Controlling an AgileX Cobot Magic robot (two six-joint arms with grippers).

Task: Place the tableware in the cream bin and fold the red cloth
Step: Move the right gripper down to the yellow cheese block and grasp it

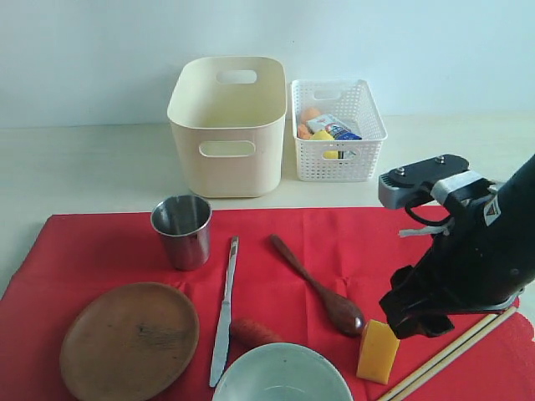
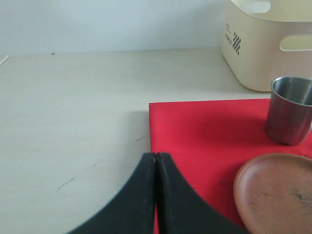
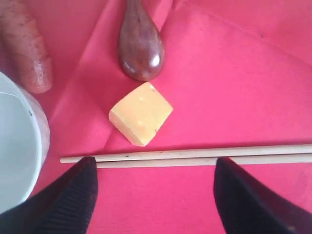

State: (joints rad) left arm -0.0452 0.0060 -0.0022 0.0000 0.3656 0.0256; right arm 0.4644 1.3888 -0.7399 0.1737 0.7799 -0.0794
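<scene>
On the red cloth (image 1: 334, 238) lie the steel cup (image 1: 182, 230), wooden plate (image 1: 129, 338), silver knife (image 1: 224, 313), dark spoon (image 1: 322, 290), pale bowl (image 1: 282, 373) and chopsticks (image 1: 451, 355). The cream bin (image 1: 227, 125) stands behind the cloth. My right gripper (image 3: 153, 168) hangs open low over the cloth, its tips above the chopsticks (image 3: 195, 155) that lie crosswise. Cheese (image 3: 141, 113) and the spoon's bowl (image 3: 140, 46) lie just beyond them. My left gripper (image 2: 156, 156) is shut and empty above the table, away from the cup (image 2: 289, 110) and plate (image 2: 275, 192).
A white lattice basket (image 1: 337, 129) with food items stands right of the bin. A carrot (image 1: 253, 332) lies between knife and bowl, and the cheese block (image 1: 378, 352) sits by the right arm. Bare pale table (image 2: 73, 112) stretches left of the cloth.
</scene>
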